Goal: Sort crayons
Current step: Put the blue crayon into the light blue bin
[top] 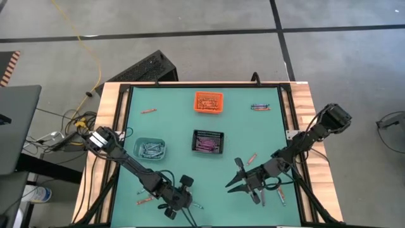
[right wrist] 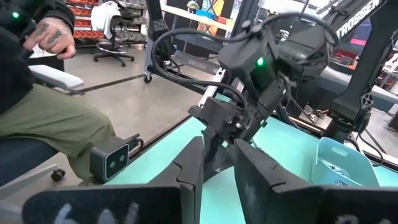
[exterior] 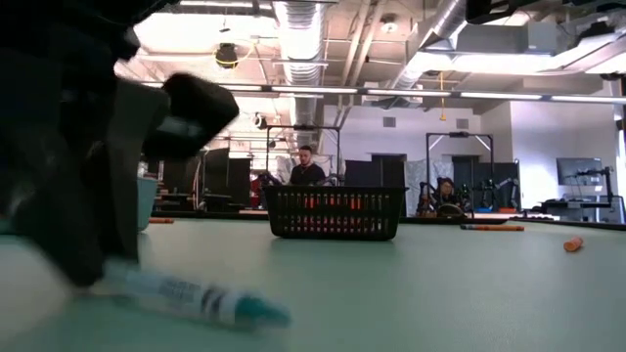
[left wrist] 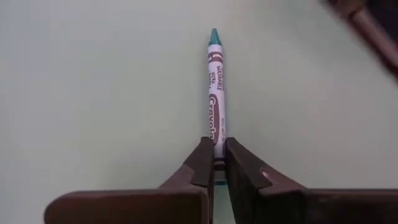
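A green-topped table holds three small bins and scattered crayons. The left gripper [left wrist: 214, 163] is down at the table's front edge, left of centre, its two dark fingers pinched shut on the lower end of a teal-tipped crayon [left wrist: 215, 93] that lies flat on the table and points straight out from the jaws; gripping near one end leaves most of the stick free, which probably makes it easier to drop into a bin. The pale blue bin [top: 150, 149] sits near the left edge and already holds grey-blue crayons, so it looks like the likely destination. The orange bin [top: 208, 102] stands near the back edge, with the black bin [top: 208, 142] in the middle. The right gripper [top: 245, 182] waits near the front right, jaws parted and holding nothing. Loose crayons [top: 259, 107] lie near the back right corner.
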